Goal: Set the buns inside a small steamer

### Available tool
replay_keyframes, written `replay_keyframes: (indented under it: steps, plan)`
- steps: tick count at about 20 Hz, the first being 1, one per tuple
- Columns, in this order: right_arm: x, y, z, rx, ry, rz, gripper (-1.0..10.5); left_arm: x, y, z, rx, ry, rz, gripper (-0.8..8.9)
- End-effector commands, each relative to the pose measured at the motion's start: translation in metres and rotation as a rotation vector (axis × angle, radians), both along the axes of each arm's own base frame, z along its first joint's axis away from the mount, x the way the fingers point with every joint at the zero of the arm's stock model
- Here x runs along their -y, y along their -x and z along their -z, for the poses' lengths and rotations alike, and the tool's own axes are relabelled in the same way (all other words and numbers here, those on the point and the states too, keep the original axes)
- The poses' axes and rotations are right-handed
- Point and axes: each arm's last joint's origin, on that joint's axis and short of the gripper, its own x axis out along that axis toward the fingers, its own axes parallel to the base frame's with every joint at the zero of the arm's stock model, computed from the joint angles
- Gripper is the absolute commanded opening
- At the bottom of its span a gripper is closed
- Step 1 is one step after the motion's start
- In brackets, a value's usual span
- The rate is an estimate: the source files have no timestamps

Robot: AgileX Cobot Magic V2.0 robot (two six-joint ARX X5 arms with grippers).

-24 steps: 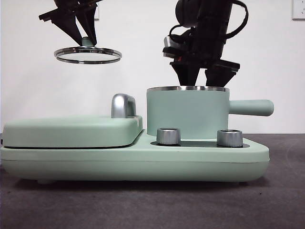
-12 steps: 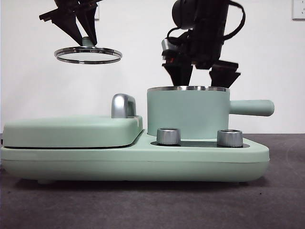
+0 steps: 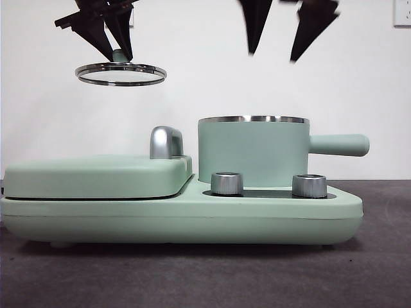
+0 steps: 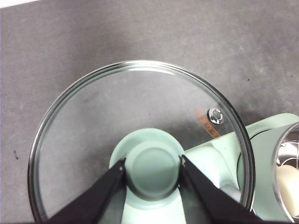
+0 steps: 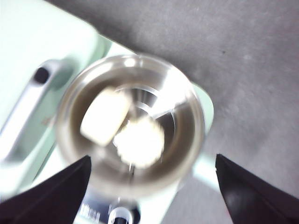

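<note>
While the left gripper (image 4: pixel 153 164) pinches the knob (image 4: pixel 153 169) of the glass lid (image 3: pixel 121 73), held high over the grill plate (image 3: pixel 96 176), the right gripper (image 3: pixel 283 42) hangs spread and empty above the steamer (image 3: pixel 253 151); both buns (image 5: pixel 105 115) lie inside, touching; orange marks beside the lid's vent (image 4: pixel 215 115) are unreadable.

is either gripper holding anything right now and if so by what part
The left gripper holds the glass lid by its green knob, up in the air beside the small steamer. The right gripper is open above the steamer, holding nothing.
</note>
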Motion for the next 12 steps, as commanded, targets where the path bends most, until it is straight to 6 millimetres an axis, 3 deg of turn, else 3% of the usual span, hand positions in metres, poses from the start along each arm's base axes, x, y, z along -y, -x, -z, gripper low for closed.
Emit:
replay_keyframes:
  steps: [1,7,12]
  plan:
    - [0.015,0.037,-0.013,-0.034,0.018,-0.012,4.2,0.003,0.007,-0.016,0.064,0.023,0.011,0.86]
    - [0.063,0.142,-0.026,0.043,-0.025,-0.050,4.2,0.023,0.013,-0.016,0.064,0.025,0.060,0.86]
    - [0.100,0.217,-0.020,0.263,-0.204,-0.051,4.2,0.051,0.023,-0.016,0.060,0.026,0.133,0.86]
